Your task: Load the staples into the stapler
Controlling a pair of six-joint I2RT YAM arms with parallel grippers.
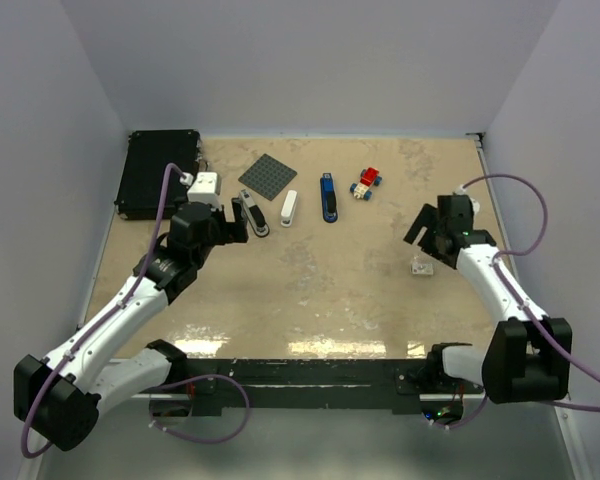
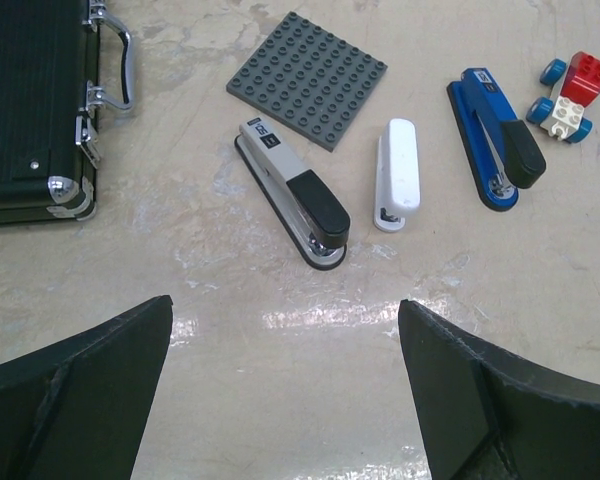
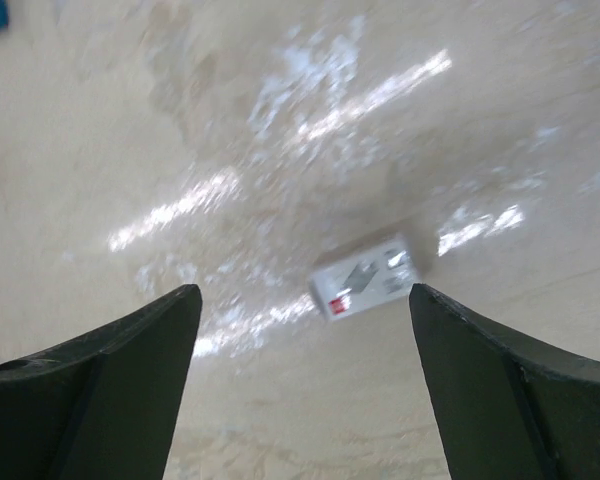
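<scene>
Pale staples box (image 3: 365, 278) is framed by the spread right gripper (image 3: 302, 300) — not touched; left gripper (image 2: 285, 310) is held wide open facing the black stapler (image 2: 295, 195).

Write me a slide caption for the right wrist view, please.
Open right pincer hovers over the staples lying on the beige table.
</scene>
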